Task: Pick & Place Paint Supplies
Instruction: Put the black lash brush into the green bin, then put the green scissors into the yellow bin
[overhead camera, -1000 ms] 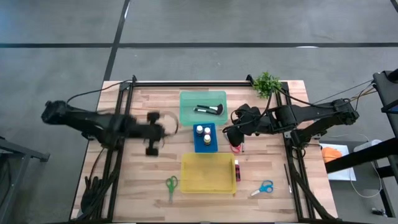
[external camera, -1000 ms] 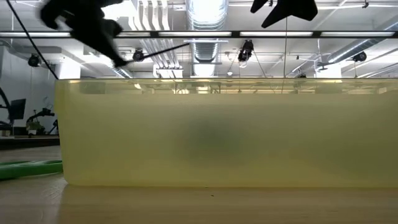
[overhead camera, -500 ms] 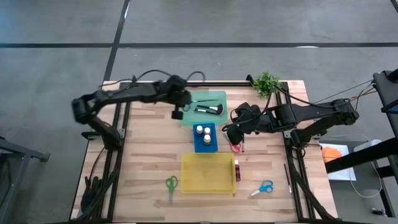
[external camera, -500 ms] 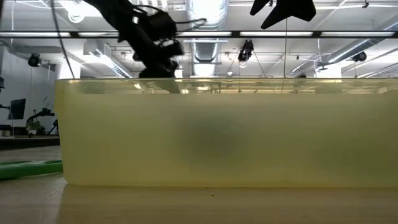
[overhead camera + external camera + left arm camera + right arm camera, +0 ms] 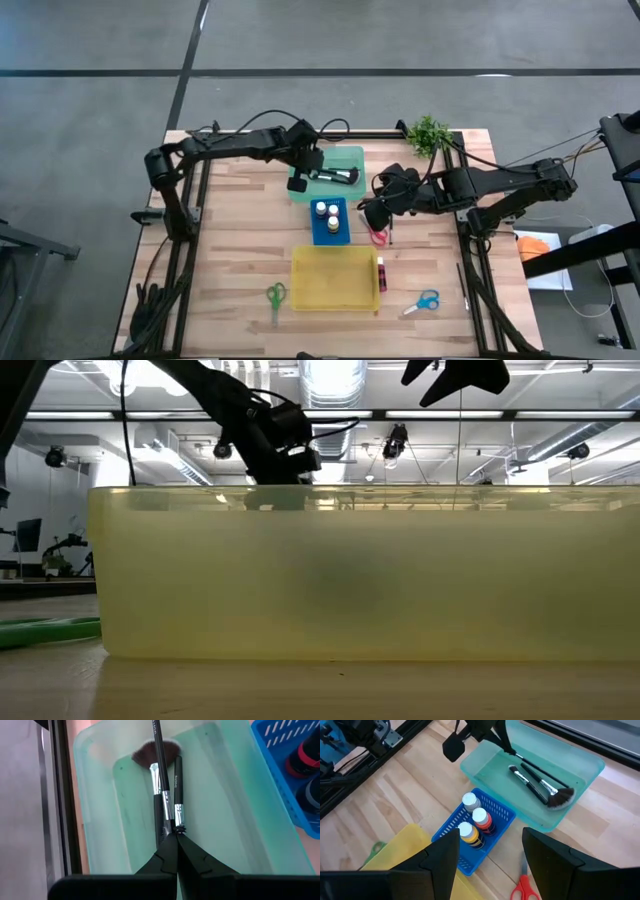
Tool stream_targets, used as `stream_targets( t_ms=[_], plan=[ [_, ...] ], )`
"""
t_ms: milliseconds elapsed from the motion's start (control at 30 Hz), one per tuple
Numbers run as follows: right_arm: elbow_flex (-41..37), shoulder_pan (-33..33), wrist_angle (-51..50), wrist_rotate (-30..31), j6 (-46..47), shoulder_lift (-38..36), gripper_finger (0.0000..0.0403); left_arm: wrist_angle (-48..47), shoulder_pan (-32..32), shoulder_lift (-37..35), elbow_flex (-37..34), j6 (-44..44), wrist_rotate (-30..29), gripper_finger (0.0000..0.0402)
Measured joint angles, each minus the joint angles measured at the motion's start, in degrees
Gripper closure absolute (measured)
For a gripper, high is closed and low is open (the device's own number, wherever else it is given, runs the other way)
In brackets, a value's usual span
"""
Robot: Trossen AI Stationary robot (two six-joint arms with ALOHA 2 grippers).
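My left gripper [image 5: 298,183] is shut on a thin black-handled brush [image 5: 161,780] and hangs over the near-left part of the green tray [image 5: 352,158]. A fan brush [image 5: 555,790] and a shorter brush [image 5: 522,779] lie in that tray. My right gripper [image 5: 372,212] hovers open, to the right of the blue basket [image 5: 330,236], which holds several white-capped bottles [image 5: 472,817]. Red scissors [image 5: 379,237] lie on the table under the right gripper. My left gripper pinches the thin brush by one end [image 5: 169,826], only at the fingers' free ends. The fingers slant down from the table's left side and lie along the brush. The brush reaches out over the fan brush in the tray; whether it rests there does not show.
A yellow tray [image 5: 333,277] stands near the front edge and fills the low view [image 5: 350,570]. Green scissors [image 5: 275,296] lie to its left, with a small bottle [image 5: 381,272] and blue scissors [image 5: 425,301] to its right. A plant [image 5: 428,131] stands at the far right corner.
My left gripper has swung with the brush from over the table's left side toward the far edge and right. It has come down over the green tray and rolled as it went. It has stayed shut.
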Motion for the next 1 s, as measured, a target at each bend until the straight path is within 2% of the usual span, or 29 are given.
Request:
stream_targets(
  t_ms=[233,567,767,867,1000],
  plan=[
    [0.0,0.0,0.02,0.02,-0.47,0.0,0.019,0.06,0.0,0.0,-0.02,-1.21,0.01,0.0397],
    [0.0,0.0,0.02,0.12,-0.54,0.0,0.019,1.54,0.0,-0.09,-0.07,-3.12,-0.07,0.029],
    [0.0,0.0,0.02,0.11,-0.44,0.0,0.019,-4.32,-0.32,-2.34,0.2,-5.53,0.33,0.0262],
    [0.0,0.02,0.04,0.1,-0.35,0.0,0.019,-10.97,-0.73,-6.66,0.13,-7.12,5.89,0.0261],
    [-0.09,0.02,0.07,0.09,-0.57,0.0,0.019,-23.48,-2.3,-13.24,0.12,-10.26,19.17,0.026]
  ],
)
